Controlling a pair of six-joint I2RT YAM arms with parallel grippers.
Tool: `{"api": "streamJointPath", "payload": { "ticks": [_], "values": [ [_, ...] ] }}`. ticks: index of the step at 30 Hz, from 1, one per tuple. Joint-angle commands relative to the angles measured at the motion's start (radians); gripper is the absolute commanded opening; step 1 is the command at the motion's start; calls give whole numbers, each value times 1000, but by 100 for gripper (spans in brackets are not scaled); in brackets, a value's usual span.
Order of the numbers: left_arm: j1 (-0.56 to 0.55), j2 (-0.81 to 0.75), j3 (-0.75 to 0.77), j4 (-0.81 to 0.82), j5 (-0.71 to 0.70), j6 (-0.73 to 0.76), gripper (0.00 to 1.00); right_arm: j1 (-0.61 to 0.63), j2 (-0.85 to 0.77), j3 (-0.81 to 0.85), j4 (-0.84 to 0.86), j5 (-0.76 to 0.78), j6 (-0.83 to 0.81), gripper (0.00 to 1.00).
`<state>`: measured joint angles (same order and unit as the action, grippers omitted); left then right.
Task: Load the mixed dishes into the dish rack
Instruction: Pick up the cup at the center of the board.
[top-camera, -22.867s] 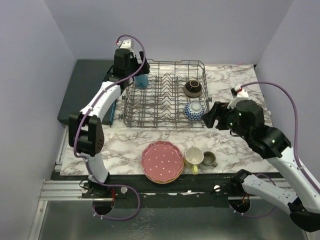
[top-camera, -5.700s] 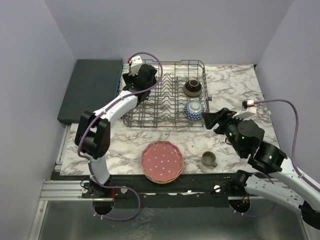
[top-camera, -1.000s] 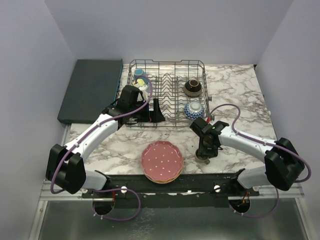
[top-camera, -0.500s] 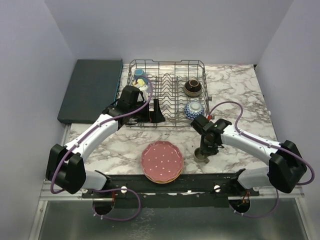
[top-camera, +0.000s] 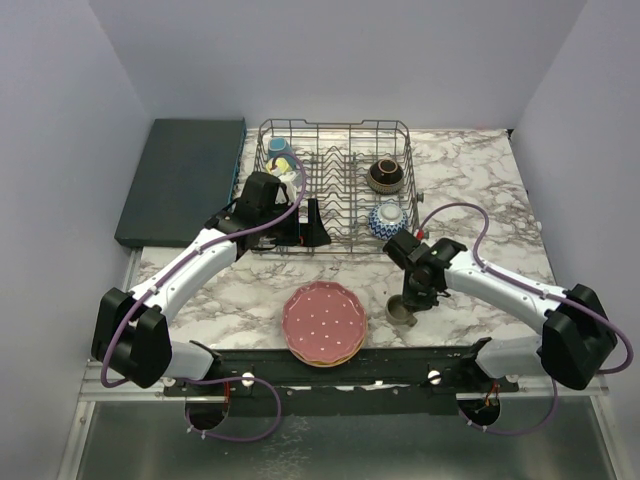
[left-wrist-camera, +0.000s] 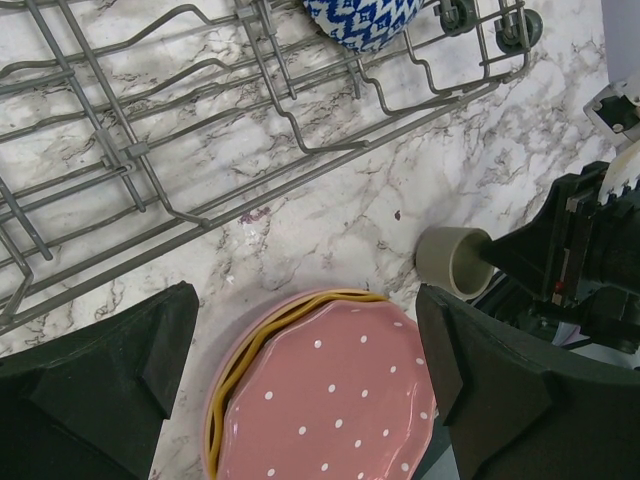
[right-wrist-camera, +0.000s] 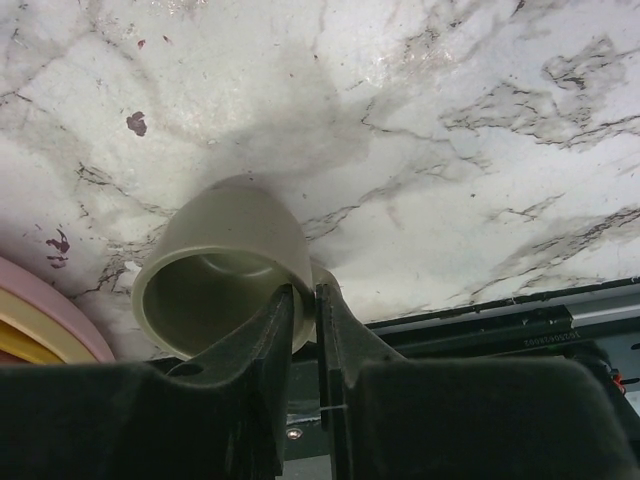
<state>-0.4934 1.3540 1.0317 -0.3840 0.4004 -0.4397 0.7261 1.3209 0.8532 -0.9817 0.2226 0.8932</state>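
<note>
The olive-grey mug (top-camera: 402, 313) (right-wrist-camera: 225, 255) (left-wrist-camera: 452, 260) stands near the table's front edge, right of the plates. My right gripper (top-camera: 411, 300) (right-wrist-camera: 305, 315) is shut on its wall, one finger inside the rim and one outside by the handle. A pink dotted plate (top-camera: 323, 320) (left-wrist-camera: 335, 400) tops a stack with yellow and pink rims under it. The dish rack (top-camera: 335, 130) (left-wrist-camera: 200, 130) holds a blue mug (top-camera: 277, 147), a yellow mug (top-camera: 284, 165), a brown bowl (top-camera: 385, 176) and a blue patterned bowl (top-camera: 386, 220) (left-wrist-camera: 362, 20). My left gripper (top-camera: 300, 228) (left-wrist-camera: 305, 400) hangs open at the rack's front edge, above the plates.
A flat dark teal slab (top-camera: 180, 180) lies left of the rack. Bare marble (top-camera: 470, 190) stretches right of the rack. The table's front edge and black rail (right-wrist-camera: 480, 330) run just beyond the mug. The plate stack's rim (right-wrist-camera: 40, 330) lies close to the mug's left.
My right gripper's fingers have closed onto the mug's wall. The right arm moved down a long way. The left arm has moved too.
</note>
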Motion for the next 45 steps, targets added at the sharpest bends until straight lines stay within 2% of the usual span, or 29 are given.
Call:
{"api": "streamJointPath", "payload": {
  "ticks": [1,10,30,45],
  "values": [
    [-9,-5,-12,7,3,12,99,-2,-25,-19,1,-4,13,19],
    [-16,-6,-16,7,-2,15,99,-3,-51,-59,57,-31,14,0],
    [-25,-13,-12,6,19,42,99,-2,-203,-23,32,22,25,0],
    [-27,-32,41,7,187,-46,99,-3,-305,62,112,33,-32,0]
  ]
}}
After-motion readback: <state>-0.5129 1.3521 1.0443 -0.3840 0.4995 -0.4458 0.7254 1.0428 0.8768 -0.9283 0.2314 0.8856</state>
